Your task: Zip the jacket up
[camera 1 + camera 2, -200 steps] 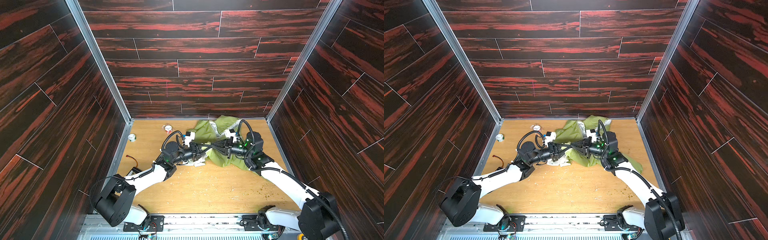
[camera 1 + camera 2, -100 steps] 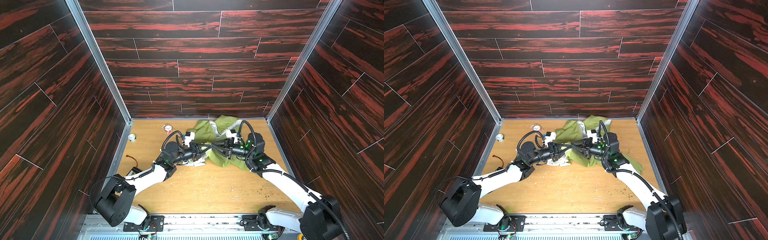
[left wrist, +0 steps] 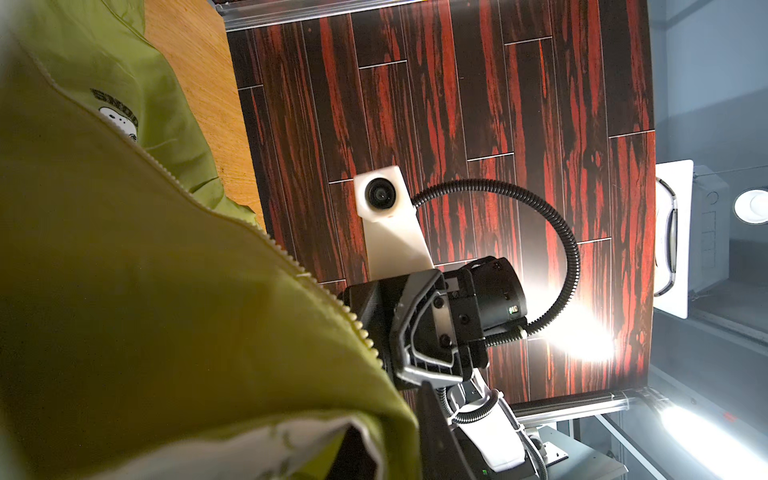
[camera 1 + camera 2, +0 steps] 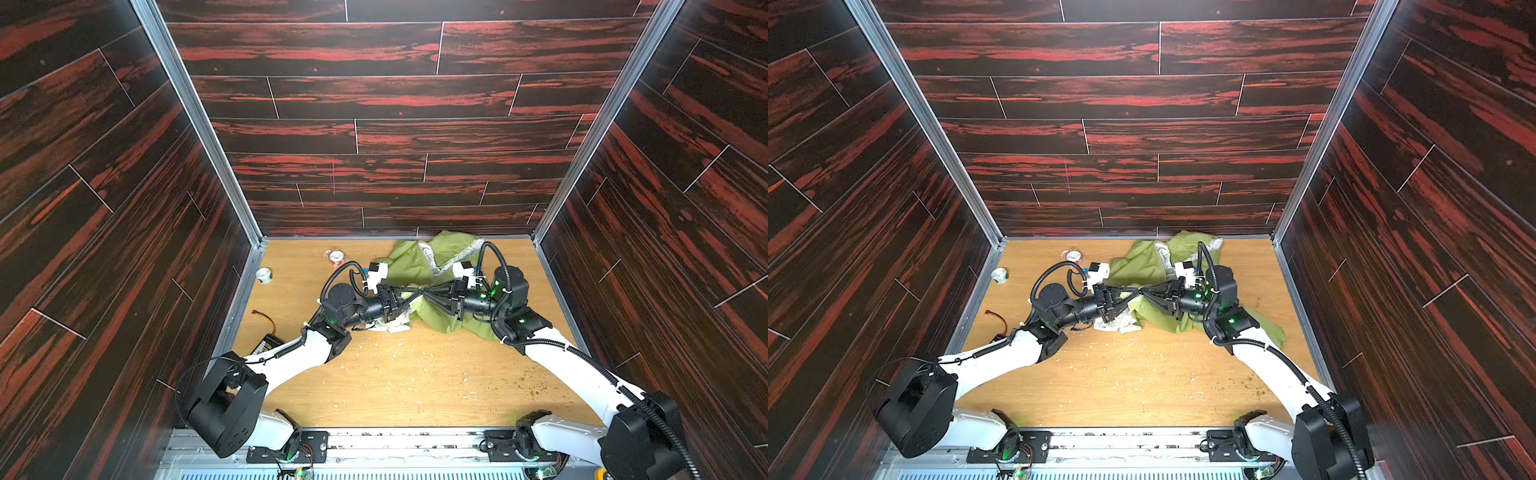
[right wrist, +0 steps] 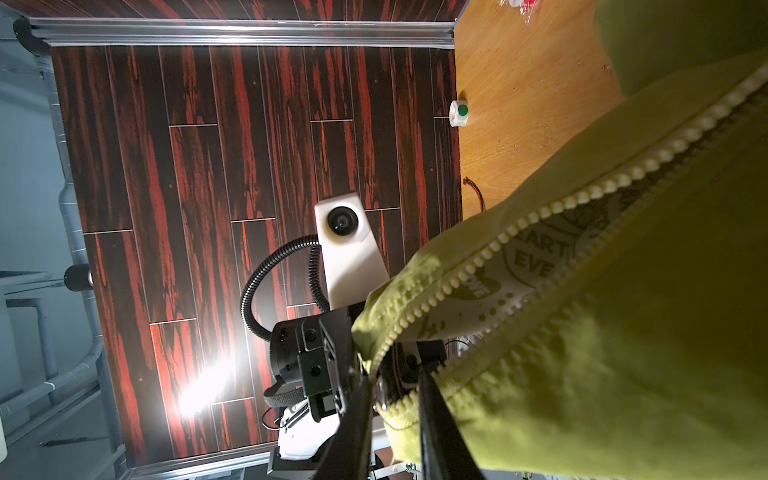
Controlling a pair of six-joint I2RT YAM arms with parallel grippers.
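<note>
The lime-green jacket (image 4: 415, 262) (image 4: 1142, 266) lies crumpled at the back of the wooden table (image 4: 395, 374). Both grippers meet tip to tip over its front part. My left gripper (image 4: 417, 293) (image 4: 1135, 293) is shut on a fold of the jacket; the fabric (image 3: 166, 291) drapes over its jaws and hides them. A white dog print (image 3: 120, 120) shows beside the zipper teeth (image 3: 291, 257). My right gripper (image 4: 429, 293) (image 5: 392, 409) holds the end of the zipper tape between its dark fingers (image 5: 353, 428). Above it the two tooth rows (image 5: 540, 216) part, and pale printed lining (image 5: 536, 257) shows between them.
A white roll with a green dot (image 4: 263, 275) (image 5: 459, 112) sits by the left wall. A small white and red item (image 4: 336, 257) lies at the back. A black pack with a red wire (image 4: 268, 343) is near the left arm. Dark walls enclose three sides.
Both grippers stay tip to tip at the jacket's front. The right wrist has shifted slightly; the jacket lies much as before.
</note>
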